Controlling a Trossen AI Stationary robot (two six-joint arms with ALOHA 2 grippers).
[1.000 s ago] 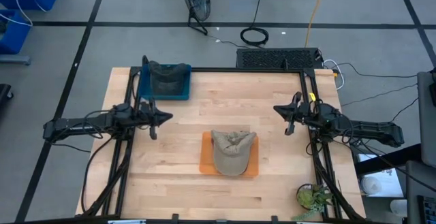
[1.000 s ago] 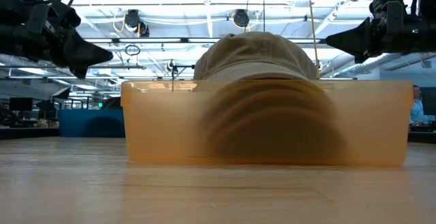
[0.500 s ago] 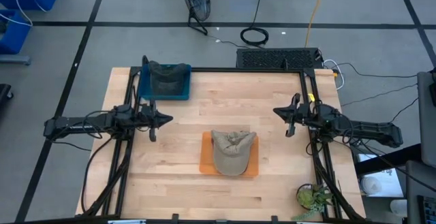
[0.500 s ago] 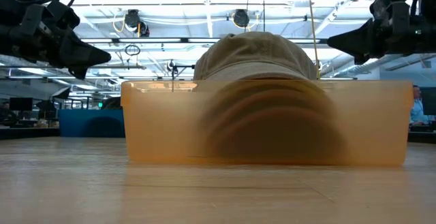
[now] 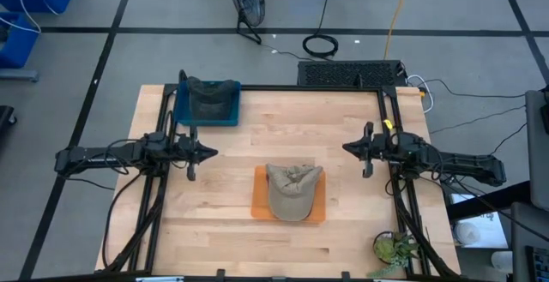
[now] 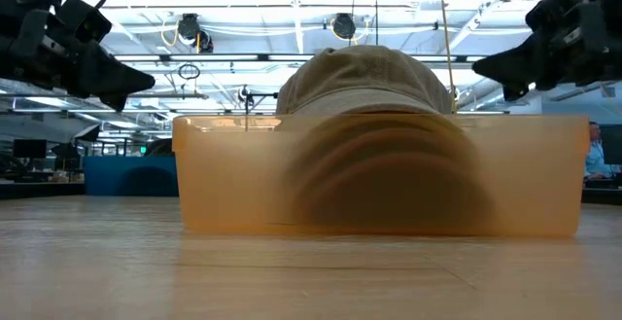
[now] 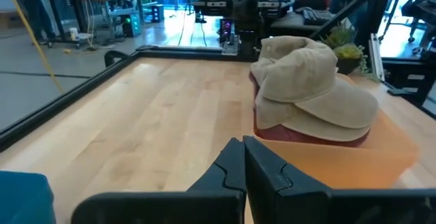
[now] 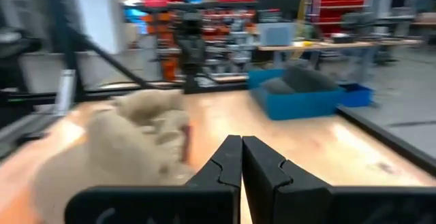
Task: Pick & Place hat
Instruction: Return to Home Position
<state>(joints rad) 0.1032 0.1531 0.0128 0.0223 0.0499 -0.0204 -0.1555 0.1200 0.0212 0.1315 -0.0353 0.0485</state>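
A tan cap (image 5: 292, 191) lies in a shallow orange tray (image 5: 261, 206) near the table's middle; its crown (image 6: 364, 82) rises above the tray wall in the low view, and it shows in the left wrist view as the cap (image 7: 313, 91) and blurred in the right wrist view as the cap (image 8: 129, 149). A second dark cap (image 5: 206, 98) sits in a blue tray (image 5: 182, 109) at the far left. My left gripper (image 5: 211, 152) hovers shut left of the orange tray, fingers (image 7: 243, 159) together. My right gripper (image 5: 346, 148) hovers shut to its right, fingers (image 8: 242, 157) together.
A black frame (image 5: 283, 88) borders the table's far edge and sides. A small potted plant (image 5: 393, 249) stands at the near right corner. Bare wood (image 5: 283, 136) lies between the two trays and between the grippers.
My right gripper has swung a little toward the table's near edge and turned, its wrist view now blurred. My left gripper has dipped slightly. Both stayed shut, and the cap and trays have not moved.
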